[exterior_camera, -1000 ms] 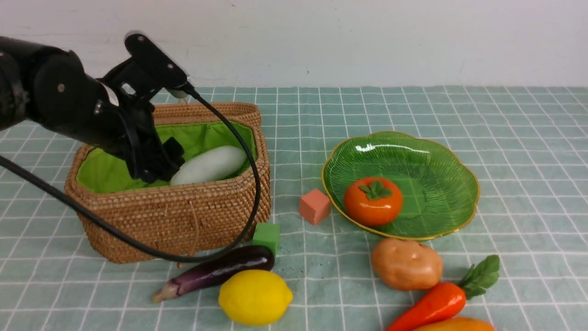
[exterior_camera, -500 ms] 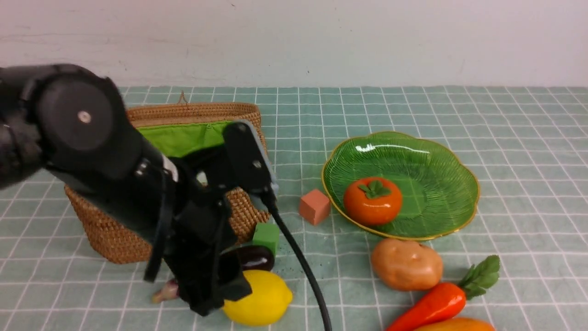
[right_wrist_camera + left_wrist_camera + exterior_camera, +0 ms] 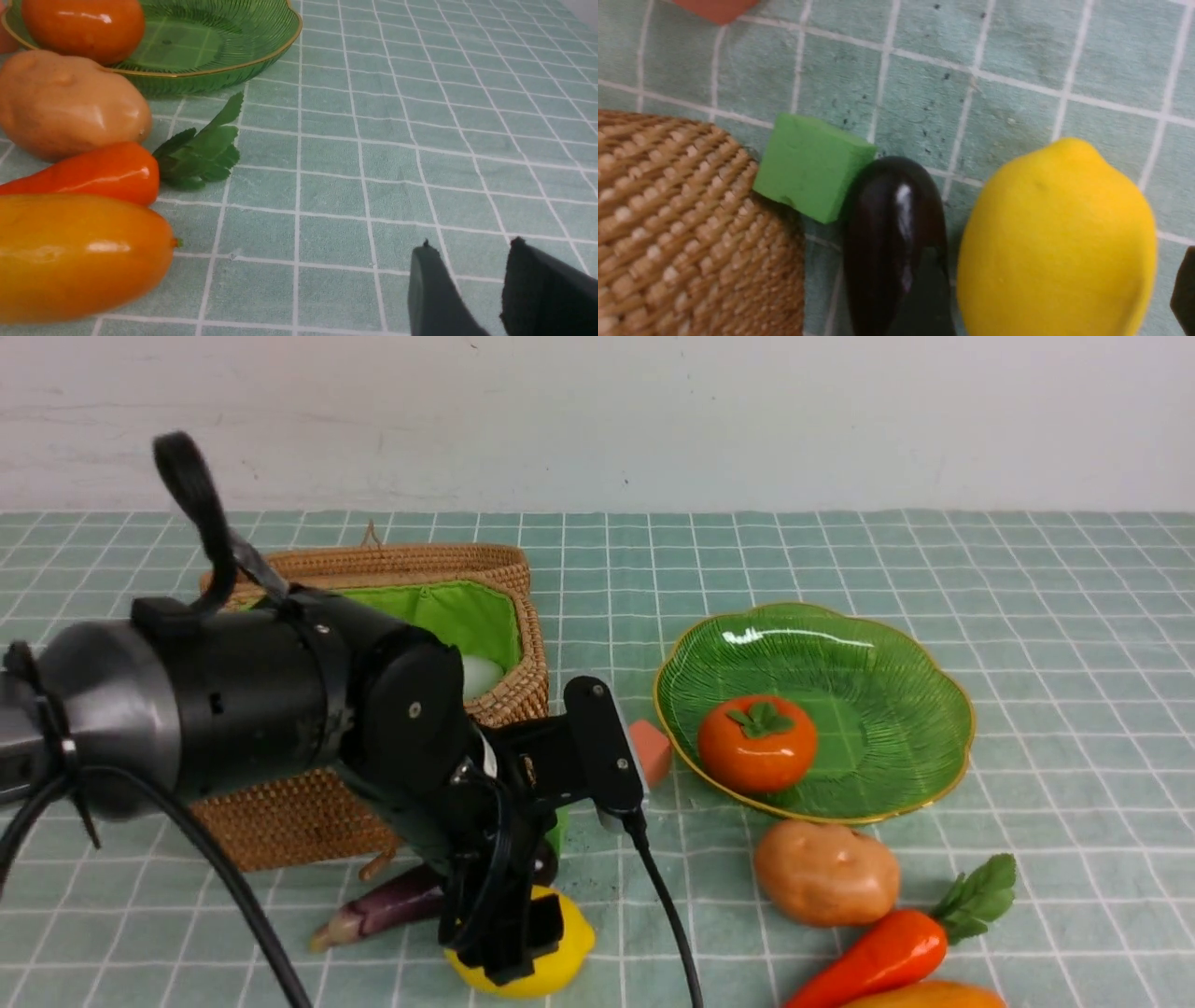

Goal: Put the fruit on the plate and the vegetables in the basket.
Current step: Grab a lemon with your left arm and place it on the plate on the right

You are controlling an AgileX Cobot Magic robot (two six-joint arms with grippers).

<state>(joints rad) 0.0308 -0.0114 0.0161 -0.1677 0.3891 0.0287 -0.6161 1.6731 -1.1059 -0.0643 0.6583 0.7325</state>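
Observation:
My left gripper (image 3: 509, 947) is down over the yellow lemon (image 3: 1057, 238) at the front, open. One finger (image 3: 924, 298) sits between the lemon and the dark purple eggplant (image 3: 887, 233); the other stands clear of the lemon's far side. The white radish (image 3: 481, 674) lies in the wicker basket (image 3: 280, 821). The persimmon (image 3: 758, 744) sits on the green plate (image 3: 896, 691). In front of the plate lie the potato (image 3: 826, 873), carrot (image 3: 878, 952) and mango (image 3: 924, 997). My right gripper (image 3: 471, 243) hovers open and empty over the cloth, right of the mango (image 3: 79, 256).
A green cube (image 3: 812, 165) touches the eggplant's tip beside the basket wall. A pink cube (image 3: 653, 747) lies between basket and plate. The left arm's cable (image 3: 663, 905) trails across the cloth. The table carries a green checked cloth.
The left arm has left the basket, where the radish stays, and swung forward and down. Its open jaws now straddle the lemon.

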